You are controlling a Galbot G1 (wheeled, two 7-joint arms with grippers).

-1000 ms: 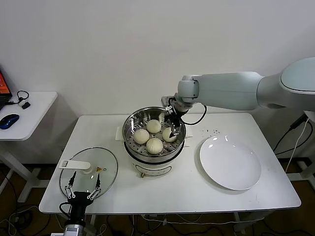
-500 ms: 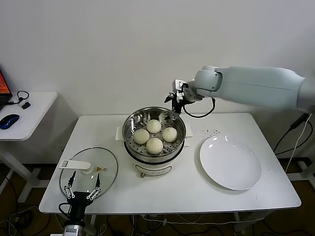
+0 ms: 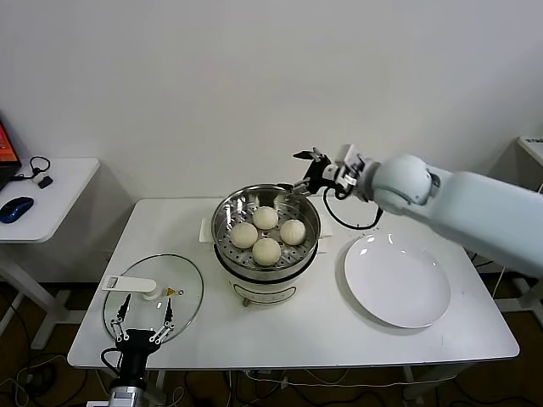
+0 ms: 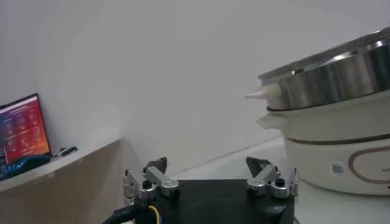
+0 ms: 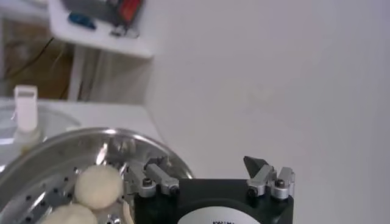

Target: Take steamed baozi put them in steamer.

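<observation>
The steamer (image 3: pixel 222 222) stands mid-table, a shiny steel pot on a white base. Several cream-white baozi lie on its perforated tray, among them one at the back (image 3: pixel 265 218), one on the left (image 3: pixel 244 235) and one on the right (image 3: pixel 293 231). My right gripper (image 3: pixel 307 170) hangs open and empty above and just behind the pot's back right rim. Its wrist view shows the gripper (image 5: pixel 204 165), the steamer rim (image 5: pixel 73 137) and two baozi (image 5: pixel 97 185). My left gripper (image 3: pixel 142 326) is parked open over the table's front left, with the steamer (image 4: pixel 341 73) off to one side.
A flat glass lid (image 3: pixel 182 288) with a white handle lies front left, under the left gripper. An empty white plate (image 3: pixel 397 280) sits right of the steamer. A side table (image 3: pixel 51 182) with a blue mouse (image 3: pixel 15 208) stands far left. A wall runs behind.
My right gripper has lifted out of the steamer, away from the right baozi, and drawn up and back to the right. The arm has swung lower on the right. The left arm stayed still.
</observation>
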